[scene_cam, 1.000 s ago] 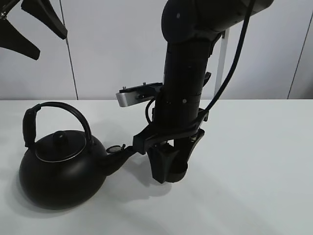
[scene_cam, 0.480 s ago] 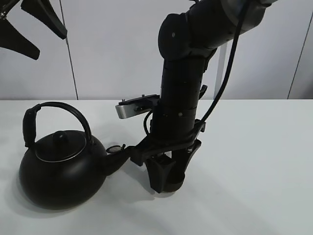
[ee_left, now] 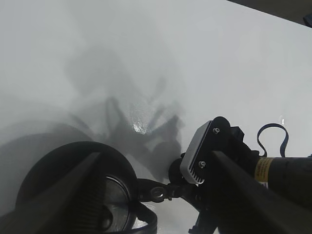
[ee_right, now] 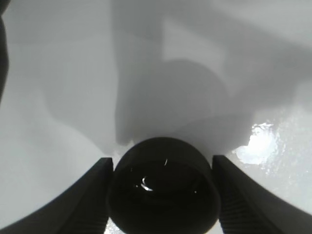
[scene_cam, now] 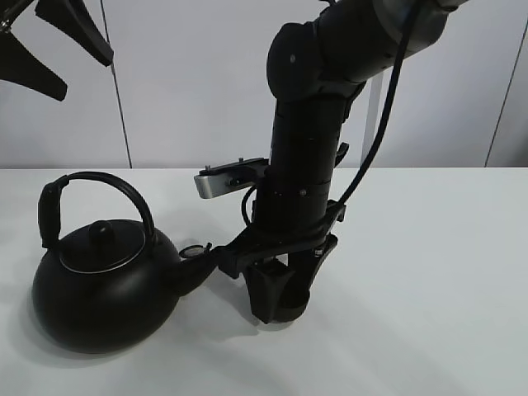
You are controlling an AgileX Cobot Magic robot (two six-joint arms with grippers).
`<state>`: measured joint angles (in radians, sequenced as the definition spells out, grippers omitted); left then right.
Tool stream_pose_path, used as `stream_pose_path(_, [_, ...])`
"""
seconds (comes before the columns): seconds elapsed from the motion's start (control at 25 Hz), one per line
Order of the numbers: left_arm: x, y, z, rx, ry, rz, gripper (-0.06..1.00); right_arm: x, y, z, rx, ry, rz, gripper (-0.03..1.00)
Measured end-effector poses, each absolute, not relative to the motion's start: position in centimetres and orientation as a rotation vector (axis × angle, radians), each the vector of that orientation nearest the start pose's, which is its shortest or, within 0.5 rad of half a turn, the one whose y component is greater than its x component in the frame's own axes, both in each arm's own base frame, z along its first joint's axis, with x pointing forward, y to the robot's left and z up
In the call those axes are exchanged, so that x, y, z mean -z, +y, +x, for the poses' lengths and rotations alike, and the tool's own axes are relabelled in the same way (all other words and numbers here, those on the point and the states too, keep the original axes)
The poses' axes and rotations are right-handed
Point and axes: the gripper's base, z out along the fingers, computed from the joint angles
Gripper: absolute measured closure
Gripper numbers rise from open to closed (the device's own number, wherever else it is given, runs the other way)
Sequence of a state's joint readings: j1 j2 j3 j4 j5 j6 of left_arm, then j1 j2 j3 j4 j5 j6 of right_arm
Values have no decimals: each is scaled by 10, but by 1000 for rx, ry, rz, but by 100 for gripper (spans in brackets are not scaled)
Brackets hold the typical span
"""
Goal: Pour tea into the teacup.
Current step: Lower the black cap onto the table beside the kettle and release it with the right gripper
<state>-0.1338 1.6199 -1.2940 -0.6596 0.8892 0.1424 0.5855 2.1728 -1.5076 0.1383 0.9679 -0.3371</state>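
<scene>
The small black teacup [ee_right: 163, 192] sits between my right gripper's [ee_right: 162, 160] fingers, which are shut on its sides. In the exterior view the right gripper [scene_cam: 280, 295] holds the teacup [scene_cam: 289, 310] low at the white table, just right of the spout [scene_cam: 198, 266] of the big black kettle [scene_cam: 103, 285]. I cannot tell whether the cup touches the table. The kettle stands upright on the left with its arched handle up. My left gripper [scene_cam: 49, 37] hangs open high at the top left, far above the kettle. The left wrist view shows the kettle [ee_left: 83, 190] below the open left gripper [ee_left: 156, 155].
The white table [scene_cam: 429, 272] stretches to the right of the right arm and in front of it. A silver wrist camera block [scene_cam: 227, 177] juts left from the right arm above the spout. A grey wall stands behind the table.
The right arm has moved down and slightly left with the teacup, bringing it closer to the table and the spout. The kettle and the left gripper have not moved.
</scene>
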Motion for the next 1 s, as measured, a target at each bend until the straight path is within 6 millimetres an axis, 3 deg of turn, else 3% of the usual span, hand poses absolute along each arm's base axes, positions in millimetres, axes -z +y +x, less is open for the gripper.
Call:
stream_pose_path(0.64, [-297, -89, 335, 805, 2598, -43, 51, -125, 239, 341, -183, 2872, -1242, 48])
stream_pose_path(1.0, [-297, -89, 335, 805, 2598, -43, 51, -154, 238, 339, -200, 2836, -1181, 47])
